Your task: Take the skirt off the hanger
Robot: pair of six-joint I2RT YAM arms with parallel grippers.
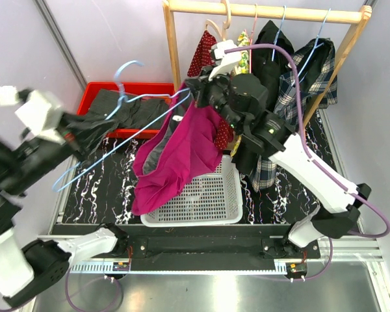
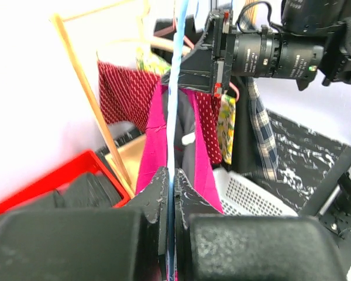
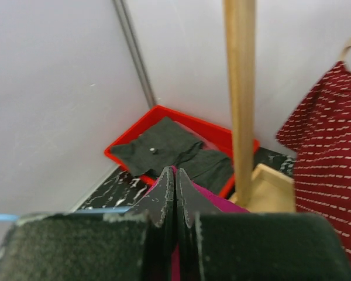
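The skirt (image 1: 175, 156), one piece of soft magenta cloth, is pinched by the closed right gripper (image 3: 175, 175); one thin blue wire hanger (image 2: 173, 117) is clamped by the left gripper (image 2: 171, 181).

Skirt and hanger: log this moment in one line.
left hand: shut on blue hanger | right hand: shut on magenta skirt | skirt: partly on hanger, over white basket | removal: not done

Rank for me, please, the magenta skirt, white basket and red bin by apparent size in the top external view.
1-2. magenta skirt and white basket: about alike, overlapping, so unranked.
3. red bin: smaller-looking, partly hidden.
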